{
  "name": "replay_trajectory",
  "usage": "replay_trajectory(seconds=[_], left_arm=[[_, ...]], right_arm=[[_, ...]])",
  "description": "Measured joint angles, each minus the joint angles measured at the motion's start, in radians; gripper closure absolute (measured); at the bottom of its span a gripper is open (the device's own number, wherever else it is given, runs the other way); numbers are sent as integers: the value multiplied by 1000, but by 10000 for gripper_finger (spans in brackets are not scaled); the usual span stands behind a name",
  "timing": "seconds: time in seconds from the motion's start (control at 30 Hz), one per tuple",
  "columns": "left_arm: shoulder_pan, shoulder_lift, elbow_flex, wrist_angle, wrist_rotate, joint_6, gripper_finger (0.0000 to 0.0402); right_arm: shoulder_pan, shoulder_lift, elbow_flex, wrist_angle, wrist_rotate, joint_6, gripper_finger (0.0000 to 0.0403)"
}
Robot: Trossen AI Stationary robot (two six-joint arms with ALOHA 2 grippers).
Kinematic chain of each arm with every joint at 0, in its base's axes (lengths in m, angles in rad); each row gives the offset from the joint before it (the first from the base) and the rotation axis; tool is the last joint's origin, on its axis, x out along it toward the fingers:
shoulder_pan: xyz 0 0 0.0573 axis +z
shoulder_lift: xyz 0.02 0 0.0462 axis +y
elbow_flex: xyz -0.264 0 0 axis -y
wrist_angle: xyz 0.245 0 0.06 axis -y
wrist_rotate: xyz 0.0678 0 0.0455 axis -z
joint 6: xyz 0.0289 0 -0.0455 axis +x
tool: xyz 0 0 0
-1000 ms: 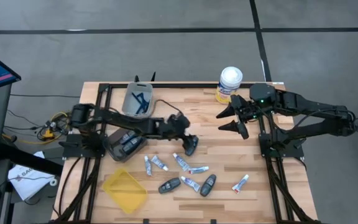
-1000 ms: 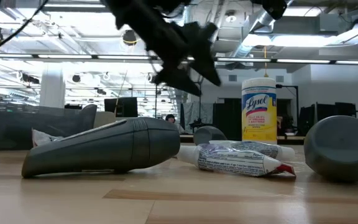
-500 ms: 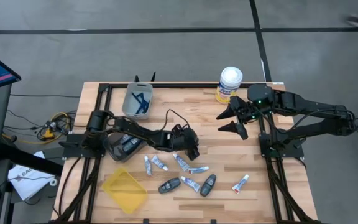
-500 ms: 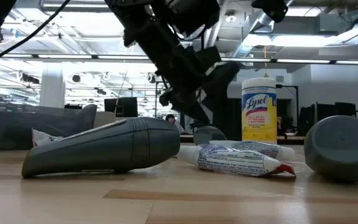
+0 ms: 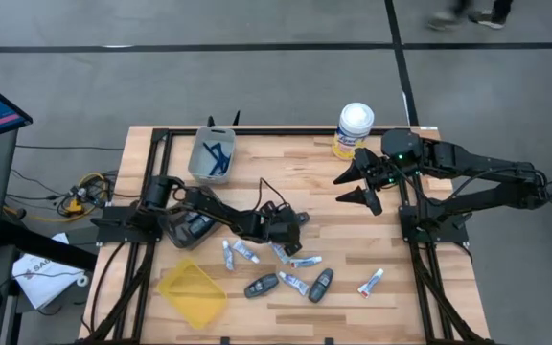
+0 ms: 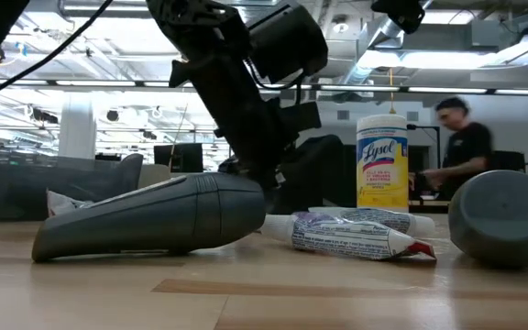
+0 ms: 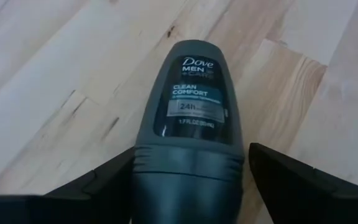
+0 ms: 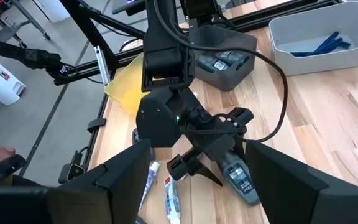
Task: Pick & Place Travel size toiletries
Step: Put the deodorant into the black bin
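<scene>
Overhead, the left tool (image 5: 293, 228) hid its target; its wrist camera showed spread fingers (image 7: 297, 186) flanking a dark grey oval Dove deodorant (image 7: 191, 118) lying on the wooden desk (image 7: 55, 81).

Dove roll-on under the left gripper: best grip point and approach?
Likely across the cap end of the Dove roll-on, coming from above. It lies flat on the table, label up, and the cap is its straight-sided part, while the body tapers to a rounded tip. The left gripper is open with a finger on either side of the cap.
</scene>
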State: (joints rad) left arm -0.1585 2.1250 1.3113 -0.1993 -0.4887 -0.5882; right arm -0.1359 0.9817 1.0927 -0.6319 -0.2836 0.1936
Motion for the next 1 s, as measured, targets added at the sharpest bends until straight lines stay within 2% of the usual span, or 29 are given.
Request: replay_trajectory(seconds=[0.13,0.27,0.5,0.63,0.77,1.0], left_arm=[[2,-8,-1,-13,8,12,152],[3,-9,-1,-11,37,13,202],[3,-23,-2,-18,55,15,207],[4,-80,-3,-53,46,16,207],[7,-184,-3,-177,38,15,207],[-24,-438,-2,-587,15,-86,207]], right_arm=[[0,0,0,0,0,-2,147],[0,0,0,0,0,-2,147],[0,0,0,0,0,-2,147],[0,0,0,0,0,-5,147],[0,0,0,0,0,-9,147],[0,0,0,-9,0,-11,147]])
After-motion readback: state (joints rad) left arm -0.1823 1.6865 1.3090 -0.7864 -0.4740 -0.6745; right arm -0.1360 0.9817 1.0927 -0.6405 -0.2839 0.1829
